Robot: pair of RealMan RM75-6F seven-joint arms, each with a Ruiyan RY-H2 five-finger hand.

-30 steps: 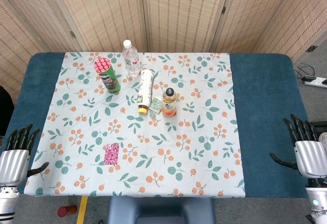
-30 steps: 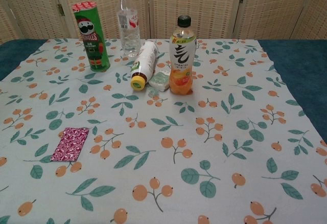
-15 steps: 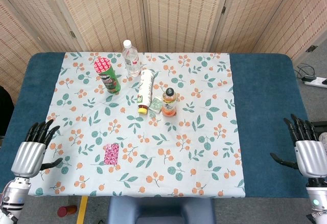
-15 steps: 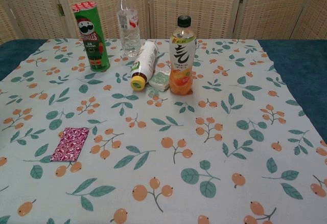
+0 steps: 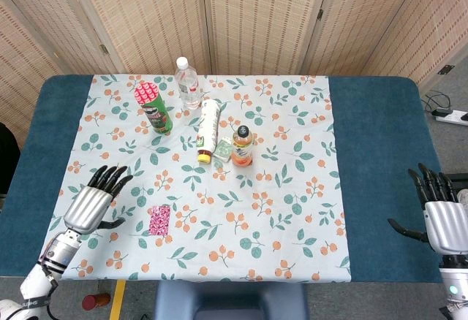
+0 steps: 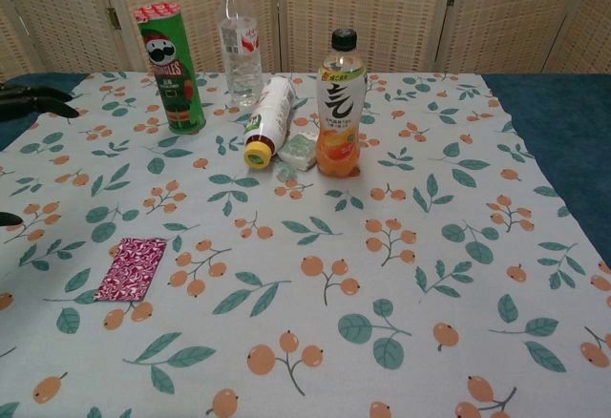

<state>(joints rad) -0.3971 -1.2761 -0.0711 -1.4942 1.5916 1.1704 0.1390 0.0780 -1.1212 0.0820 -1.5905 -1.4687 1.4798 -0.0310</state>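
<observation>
My left hand (image 5: pixel 93 199) hovers open over the left part of the floral tablecloth (image 5: pixel 292 210), fingers spread, a little left of a small pink patterned packet (image 5: pixel 159 219). Only its dark fingertips (image 6: pixel 29 101) show at the left edge of the chest view, where the pink packet (image 6: pixel 131 268) lies near the front left. My right hand (image 5: pixel 441 214) stays open beyond the table's right edge, holding nothing.
At the back stand a green Pringles can (image 5: pixel 153 107), a clear water bottle (image 5: pixel 188 83) and an orange drink bottle (image 5: pixel 242 146). A white bottle with a yellow cap (image 5: pixel 208 130) lies on its side by a small pale packet (image 5: pixel 222 152). Blue table (image 5: pixel 376 152) shows either side.
My left hand has moved from the table's front left corner down, forward and rightwards over the cloth, towards the pink packet. The right hand has barely shifted.
</observation>
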